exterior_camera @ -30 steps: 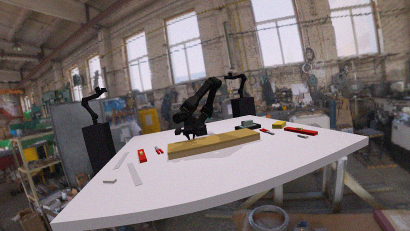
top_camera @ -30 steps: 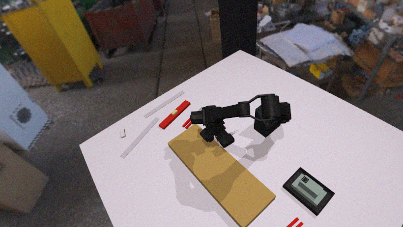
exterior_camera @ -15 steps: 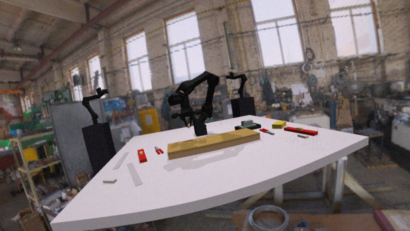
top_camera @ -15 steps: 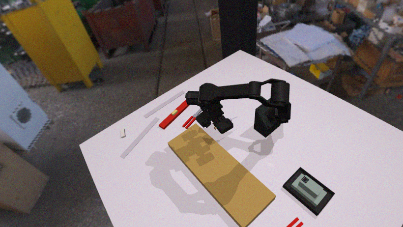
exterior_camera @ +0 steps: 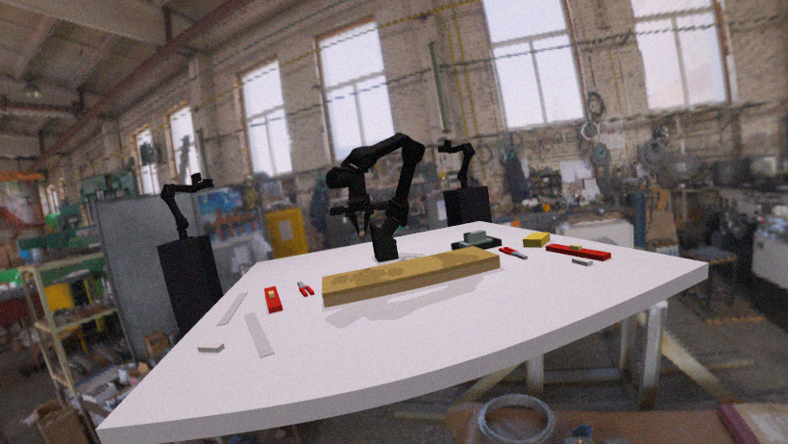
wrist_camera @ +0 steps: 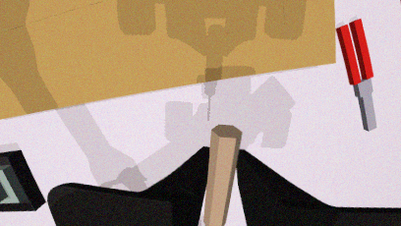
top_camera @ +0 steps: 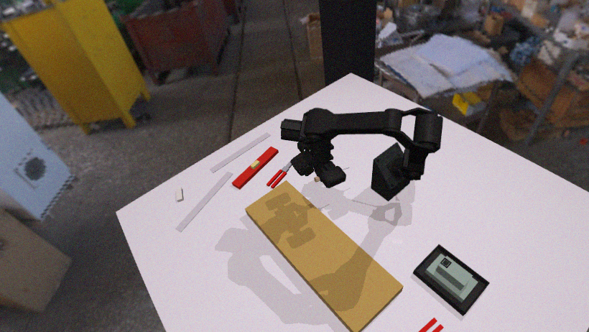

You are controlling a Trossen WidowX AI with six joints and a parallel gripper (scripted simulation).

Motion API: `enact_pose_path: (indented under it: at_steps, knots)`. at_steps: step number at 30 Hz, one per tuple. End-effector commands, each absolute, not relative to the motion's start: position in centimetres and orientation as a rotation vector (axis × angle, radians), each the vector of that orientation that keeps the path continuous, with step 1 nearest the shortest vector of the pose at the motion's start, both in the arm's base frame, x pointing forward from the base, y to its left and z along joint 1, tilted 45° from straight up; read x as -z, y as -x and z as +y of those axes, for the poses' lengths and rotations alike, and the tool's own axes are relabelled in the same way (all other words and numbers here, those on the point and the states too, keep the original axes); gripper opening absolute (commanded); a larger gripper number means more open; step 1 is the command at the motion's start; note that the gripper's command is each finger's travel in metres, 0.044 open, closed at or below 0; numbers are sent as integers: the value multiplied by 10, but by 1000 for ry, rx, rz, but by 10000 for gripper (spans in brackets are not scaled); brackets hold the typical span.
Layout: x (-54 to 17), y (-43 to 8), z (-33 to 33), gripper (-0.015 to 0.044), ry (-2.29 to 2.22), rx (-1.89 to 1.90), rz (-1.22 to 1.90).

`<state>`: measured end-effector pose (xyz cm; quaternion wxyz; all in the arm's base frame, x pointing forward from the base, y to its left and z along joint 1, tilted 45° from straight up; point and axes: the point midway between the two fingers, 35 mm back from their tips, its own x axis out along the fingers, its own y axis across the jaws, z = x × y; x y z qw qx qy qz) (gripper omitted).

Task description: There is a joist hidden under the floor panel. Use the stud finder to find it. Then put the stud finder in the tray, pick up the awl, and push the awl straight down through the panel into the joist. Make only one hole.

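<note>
A white tabletop [top_camera: 486,197] [exterior_camera: 441,336] stands in a cluttered brick-walled workshop. The black gripper [top_camera: 319,167] [exterior_camera: 360,229] [wrist_camera: 222,154] clamps the awl's tan wooden faceted handle [top_camera: 317,179] [exterior_camera: 361,233] [wrist_camera: 222,179] above it. Only the exterior view shows the tall windows [exterior_camera: 357,83] and a yellow block [exterior_camera: 535,239].

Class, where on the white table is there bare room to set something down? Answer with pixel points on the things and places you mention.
One patch lies between the panel [top_camera: 350,264] [exterior_camera: 413,275] [wrist_camera: 98,59] and the tray [top_camera: 420,275] [exterior_camera: 456,246] [wrist_camera: 36,201]; a broader one stretches from the tray toward the arm's base [top_camera: 389,177] [exterior_camera: 383,245]. It is crowded at the panel's far end, around the pliers [top_camera: 277,175] [exterior_camera: 305,288] [wrist_camera: 358,54] and red level [top_camera: 243,176] [exterior_camera: 273,302].
</note>
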<state>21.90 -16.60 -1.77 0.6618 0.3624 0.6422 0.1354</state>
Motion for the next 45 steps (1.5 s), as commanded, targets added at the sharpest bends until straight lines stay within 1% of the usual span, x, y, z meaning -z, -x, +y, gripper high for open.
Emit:
enact_pose_path:
  at_steps: [1,22,45]
  knots:
    - [6,-213,-174,0,-831,-220,1390]
    - [-33,-180,-191,0,-869,116,1126]
    - [-60,-142,-195,0,-878,438,813]
